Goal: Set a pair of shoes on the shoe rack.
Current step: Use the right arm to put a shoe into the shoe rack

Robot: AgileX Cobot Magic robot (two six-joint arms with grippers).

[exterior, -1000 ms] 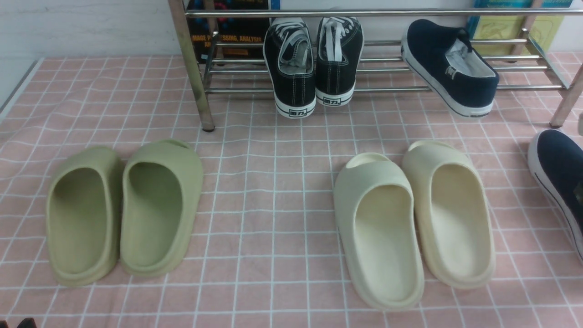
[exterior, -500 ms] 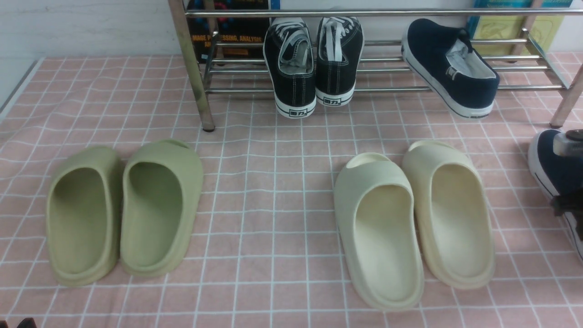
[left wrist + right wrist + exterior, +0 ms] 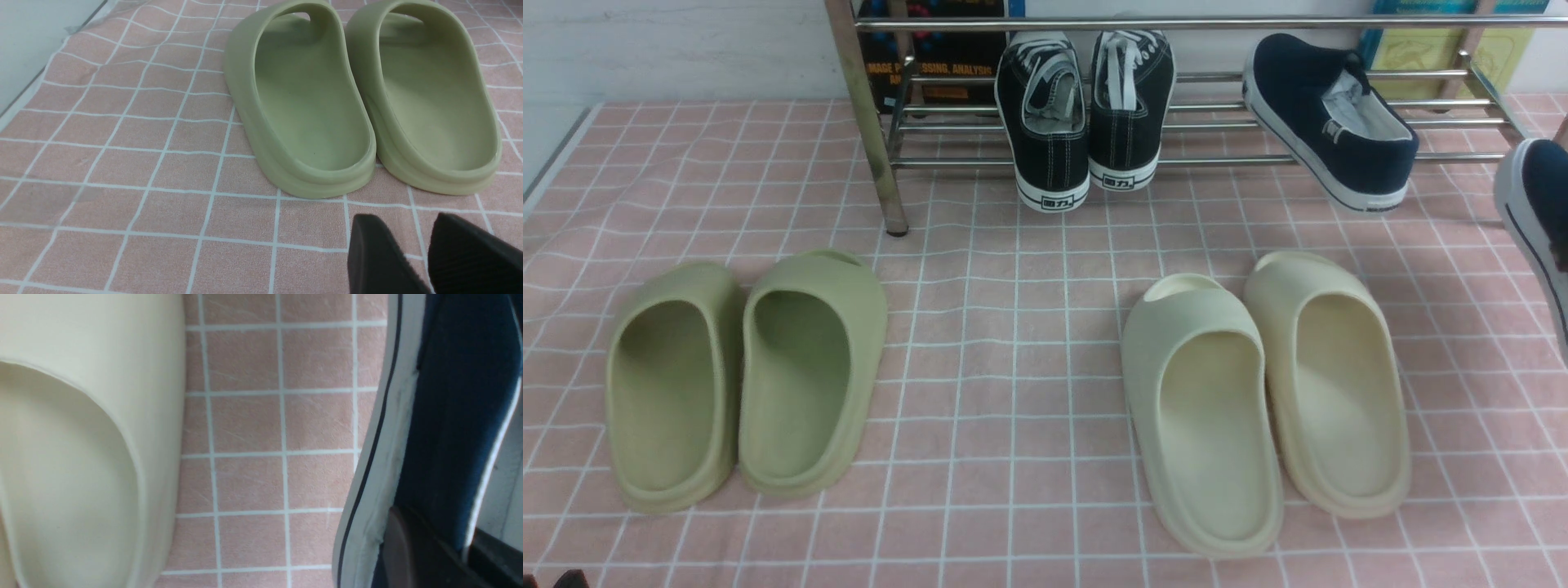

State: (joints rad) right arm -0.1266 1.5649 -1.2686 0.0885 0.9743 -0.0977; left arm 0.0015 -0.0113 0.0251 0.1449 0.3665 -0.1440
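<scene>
One navy slip-on shoe (image 3: pixel 1327 122) lies slanted on the steel shoe rack (image 3: pixel 956 161), heel over the front bar. The other navy shoe (image 3: pixel 1535 212) hangs at the far right edge of the front view, lifted off the cloth, in front of the rack's right end. In the right wrist view my right gripper (image 3: pixel 449 555) is shut on this shoe's (image 3: pixel 453 416) side wall, one finger outside and one inside. My left gripper (image 3: pixel 402 241) is part open and empty, low over the cloth just behind the green slides (image 3: pixel 310 102).
Black lace-up sneakers (image 3: pixel 1082 114) sit on the rack left of the navy shoe. Green foam slides (image 3: pixel 743 376) lie front left and cream slides (image 3: pixel 1266 392) front right on the pink checked cloth (image 3: pixel 1013 327). Books stand behind the rack.
The navy shoe at the right edge has risen off the cloth and moved back towards the rack. The gripper part seen over it half a second ago is out of the front view.
</scene>
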